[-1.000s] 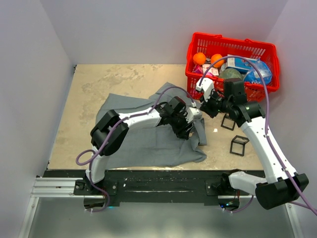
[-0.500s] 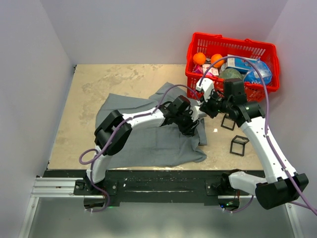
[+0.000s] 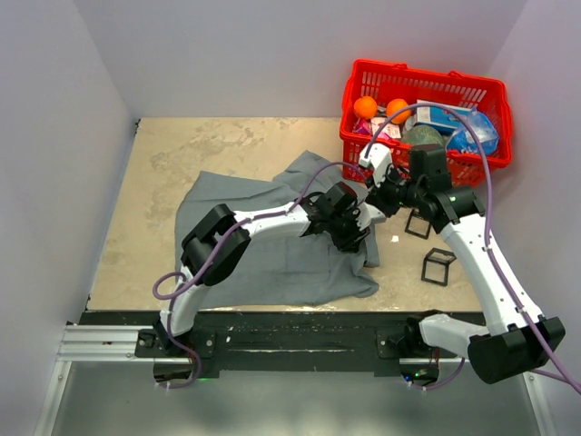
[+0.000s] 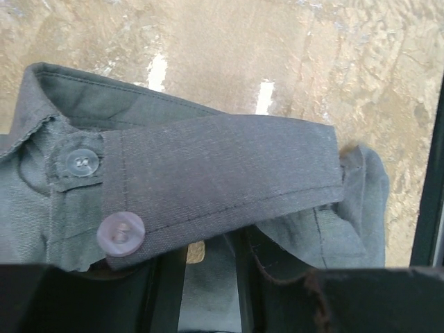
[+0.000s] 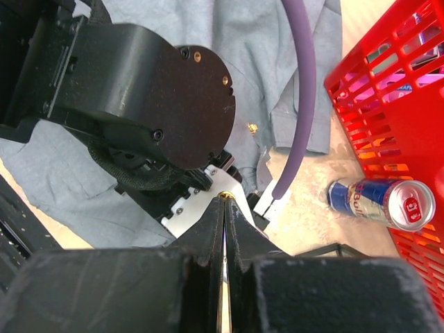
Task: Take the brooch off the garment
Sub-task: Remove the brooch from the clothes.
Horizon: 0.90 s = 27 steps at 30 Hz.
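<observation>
Lying crumpled across the middle of the overhead frame, the grey garment (image 3: 272, 263) covers the tan surface (image 3: 163, 163), its collar end toward centre-right. In the left wrist view a stitched band folds across the placket. A pale button (image 4: 83, 161) sits at its left end, and a mauve button (image 4: 121, 232) lies below on the band's lower corner.

In the right wrist view a tiny gold speck (image 5: 252, 127) sits on the cloth; whether it is the brooch cannot be told.

The left gripper (image 4: 202, 267) is low over the collar, its jaws a little apart with grey cloth in the gap; whether they pinch it cannot be told. The right gripper (image 5: 224, 201) is just beside it, jaws pressed together, with a gold glint at the tips.

Right of the shirt stand two black wire cubes (image 3: 418, 222). At upper right is a red basket (image 3: 427, 86) holding two oranges (image 3: 365, 107) and blue-and-white packets whose print is unreadable. A blue-and-silver can (image 5: 378, 201) in Red Bull colours lies by the basket wall, red emblem on its end, lettering illegible.
</observation>
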Motion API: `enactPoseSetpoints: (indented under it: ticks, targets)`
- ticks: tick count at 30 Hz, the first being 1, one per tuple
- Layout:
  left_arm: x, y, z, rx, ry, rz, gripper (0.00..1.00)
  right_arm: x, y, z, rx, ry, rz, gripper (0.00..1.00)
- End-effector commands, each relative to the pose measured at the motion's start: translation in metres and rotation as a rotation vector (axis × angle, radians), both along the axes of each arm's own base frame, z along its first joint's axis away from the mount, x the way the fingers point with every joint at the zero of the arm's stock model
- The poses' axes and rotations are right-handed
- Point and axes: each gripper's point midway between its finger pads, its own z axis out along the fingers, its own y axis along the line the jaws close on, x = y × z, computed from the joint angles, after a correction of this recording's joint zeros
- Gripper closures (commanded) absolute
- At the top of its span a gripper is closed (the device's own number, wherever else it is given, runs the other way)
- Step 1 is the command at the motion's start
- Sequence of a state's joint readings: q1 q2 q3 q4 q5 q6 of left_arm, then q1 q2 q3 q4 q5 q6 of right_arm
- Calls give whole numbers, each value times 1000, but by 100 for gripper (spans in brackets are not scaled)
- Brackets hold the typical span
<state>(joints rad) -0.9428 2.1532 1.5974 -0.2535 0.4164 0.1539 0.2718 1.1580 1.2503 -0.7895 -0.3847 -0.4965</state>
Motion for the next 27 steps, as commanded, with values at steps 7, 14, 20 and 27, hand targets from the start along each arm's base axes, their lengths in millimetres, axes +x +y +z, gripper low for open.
enactPoseSetpoints:
  ticks: [7,14,20,27]
  targets:
    - [14,-5,69,-107,-138,-2,61,1,1,4,32,-19,-7,100]
    - [11,-2,60,-85,-123,1,62,5,4,3,36,-22,-2,100]
    - [17,3,39,-35,-131,19,66,5,4,3,32,-21,-2,100]
    - [22,-3,28,-24,-123,9,74,5,4,1,33,-17,-2,100]
